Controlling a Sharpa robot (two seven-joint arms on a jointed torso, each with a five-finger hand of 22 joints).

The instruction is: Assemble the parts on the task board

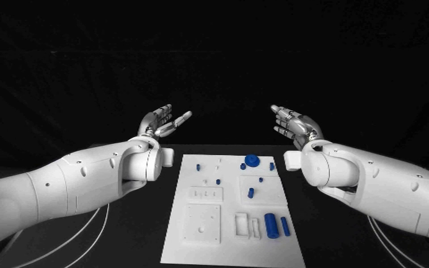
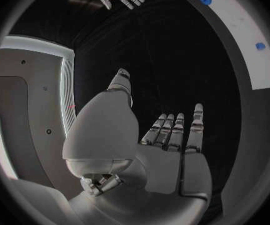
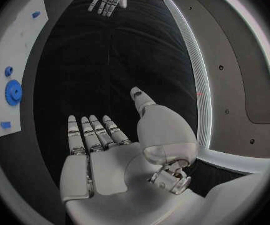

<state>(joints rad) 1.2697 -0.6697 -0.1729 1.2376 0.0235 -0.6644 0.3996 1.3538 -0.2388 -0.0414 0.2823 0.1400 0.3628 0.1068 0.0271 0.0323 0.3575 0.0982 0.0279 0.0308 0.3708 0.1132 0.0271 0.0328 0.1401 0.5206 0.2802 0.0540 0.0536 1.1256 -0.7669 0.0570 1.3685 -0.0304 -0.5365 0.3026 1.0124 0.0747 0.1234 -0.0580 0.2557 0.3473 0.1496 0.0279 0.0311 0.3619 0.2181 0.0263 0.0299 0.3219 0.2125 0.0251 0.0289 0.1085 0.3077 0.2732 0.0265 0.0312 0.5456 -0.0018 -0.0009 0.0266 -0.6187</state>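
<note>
parts (image 1: 271,225) look small, rigid, light, prob. smooth plastic: pinch each at its sides w/ fingertips. they lie and stand on the board (image 1: 230,252). left hand (image 1: 163,122) and right hand (image 1: 295,124) hover beyond the board's far edge, palms facing, fingers spread, holding nothing, well apart from parts.

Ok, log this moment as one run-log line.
left robot hand: open, raised beyond board | right robot hand: open, raised beyond board | task board: on table, untouched | blue parts: on board | stage: nothing grasped
</note>
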